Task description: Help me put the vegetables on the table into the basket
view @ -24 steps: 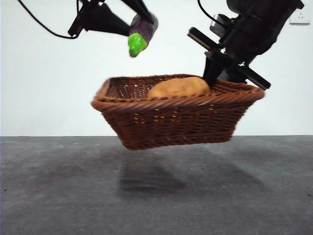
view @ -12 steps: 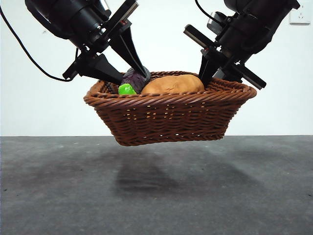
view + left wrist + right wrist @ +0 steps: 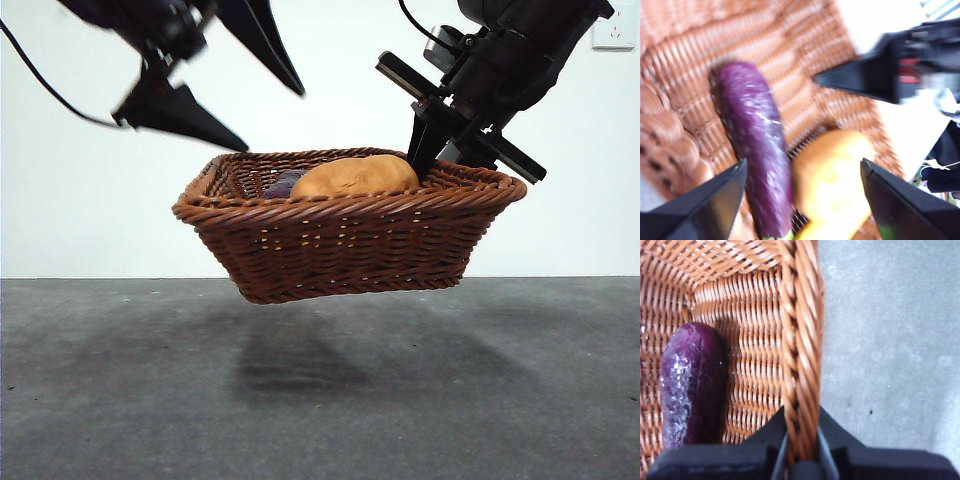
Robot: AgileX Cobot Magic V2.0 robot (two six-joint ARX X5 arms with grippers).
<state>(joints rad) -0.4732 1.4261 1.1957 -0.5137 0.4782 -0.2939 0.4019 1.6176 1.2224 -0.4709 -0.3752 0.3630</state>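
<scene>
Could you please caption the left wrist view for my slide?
Open left gripper above the basket, eggplant and potato lying inside.

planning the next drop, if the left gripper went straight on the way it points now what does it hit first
Probably the eggplant or potato lying in the basket; the open left gripper points between them, depth unclear.

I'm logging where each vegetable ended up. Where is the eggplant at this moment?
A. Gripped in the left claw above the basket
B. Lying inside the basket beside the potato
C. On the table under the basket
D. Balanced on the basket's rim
B: the left wrist view shows the eggplant lying on the basket floor next to the potato, with the left claw open and apart from it.
</scene>
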